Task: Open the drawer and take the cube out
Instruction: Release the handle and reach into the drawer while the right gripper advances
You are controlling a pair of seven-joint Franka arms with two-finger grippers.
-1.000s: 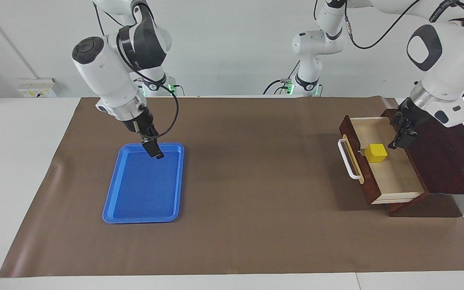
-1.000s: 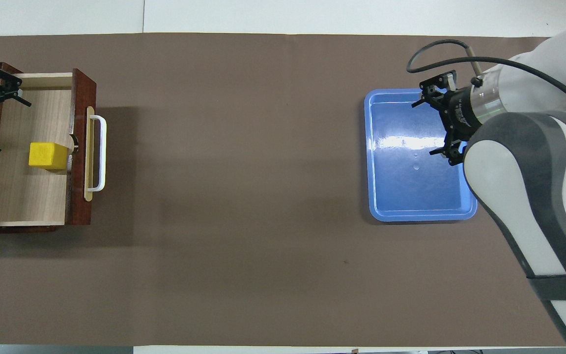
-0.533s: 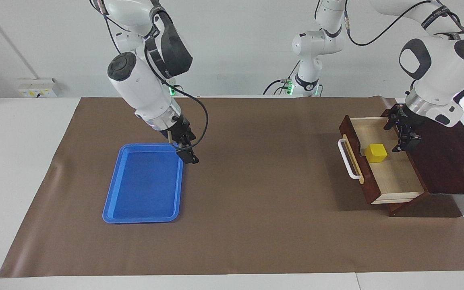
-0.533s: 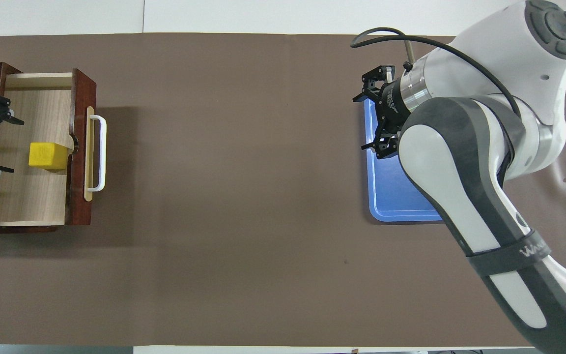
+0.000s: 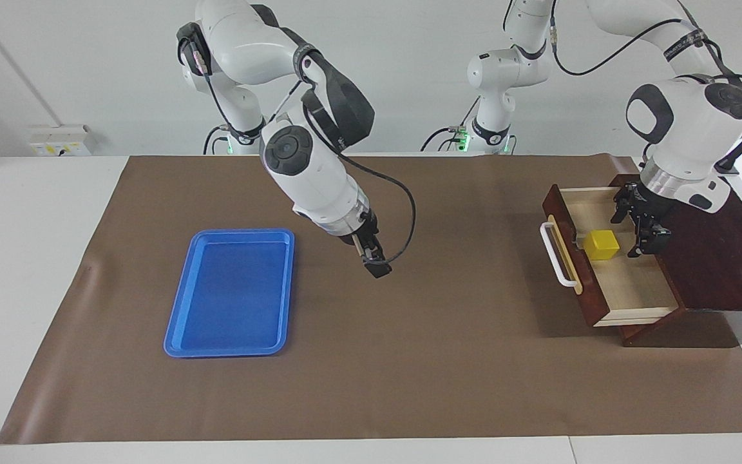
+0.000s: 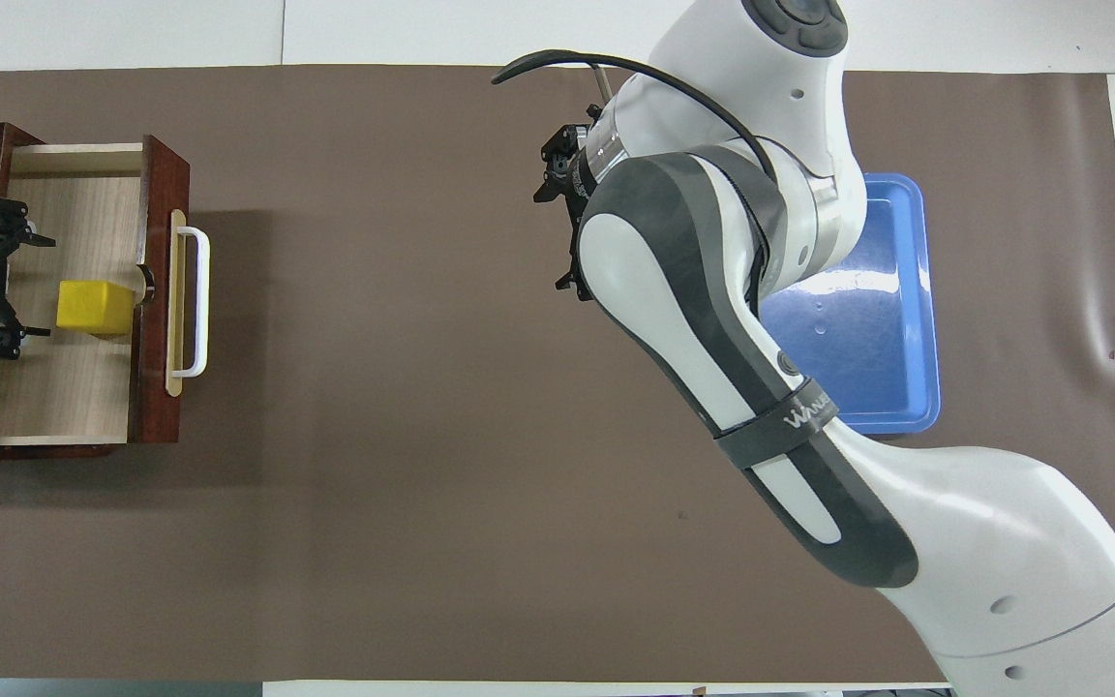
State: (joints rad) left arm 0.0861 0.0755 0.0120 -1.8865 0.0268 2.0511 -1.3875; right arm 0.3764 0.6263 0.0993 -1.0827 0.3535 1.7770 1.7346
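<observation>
Drawer [image 5: 609, 258] pulled out of the cabinet [image 5: 725, 258], so the pale interior lies exposed. Yellow cube [image 5: 601, 245] inside, against the front panel by the white handle [image 5: 556, 254]. Left gripper [image 5: 641, 222] over the drawer beside the cube, jaws spread wide, holding nothing (probably lining up for the pick). Right gripper [image 5: 376, 265] over bare mat between blue tray [image 5: 181, 322] and drawer, likewise released and empty.

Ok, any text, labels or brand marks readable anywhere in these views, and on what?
"WANU", then cut off: pale letters on the dark band of the right arm, overhead view.
Lettering on the left arm's dark band, facing view: too small to read.
Drawer, cube, blue tray: no markings.
</observation>
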